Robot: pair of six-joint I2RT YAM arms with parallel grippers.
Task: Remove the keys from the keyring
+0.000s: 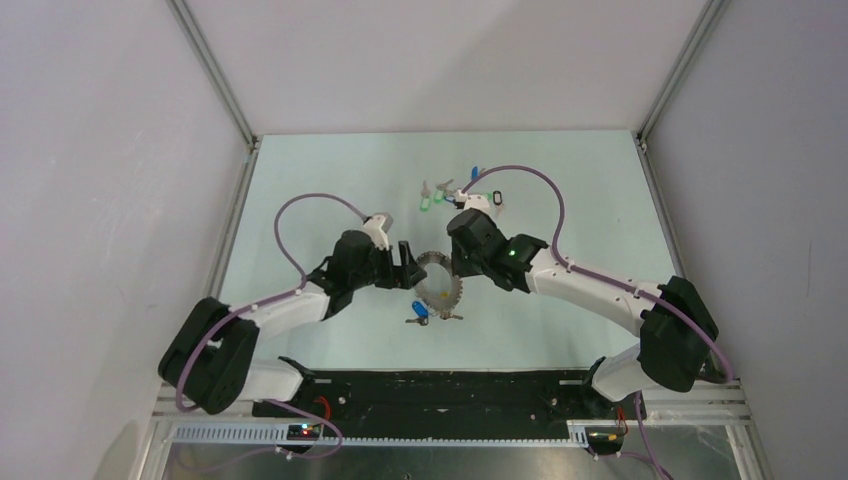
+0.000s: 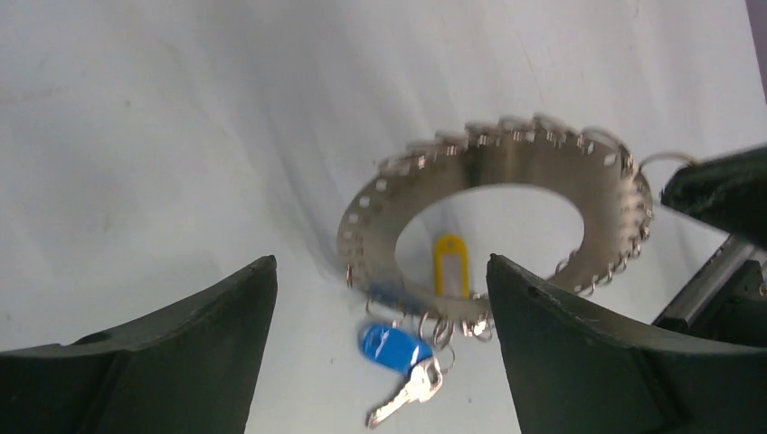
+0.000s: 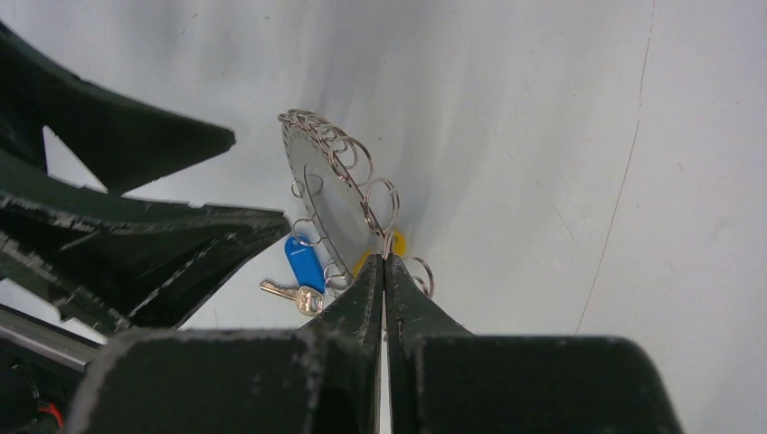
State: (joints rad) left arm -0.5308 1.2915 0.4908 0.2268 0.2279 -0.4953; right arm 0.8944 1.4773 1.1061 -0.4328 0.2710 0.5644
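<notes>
The right pincer (image 3: 384, 262) clamps the keyring (image 2: 506, 163) by its rim, tilted over the desk (image 2: 136, 136); the left pincer (image 2: 380, 264) gapes open alongside.

Right end effector (image 3: 384, 260) pinches the keyring (image 3: 298, 154) — blue-tagged key (image 3: 305, 264) attached.

Overhead view looks down; both wrist views face the keyring (image 2: 534, 163) closely

I am seeing the keyring (image 2: 543, 163) shining silver with a row of small holes along its rim, while a blue tag (image 2: 393, 346), a yellow tag (image 2: 449, 262) and a silver key (image 2: 407, 393) are showing against the pale table (image 2: 136, 136).
</notes>
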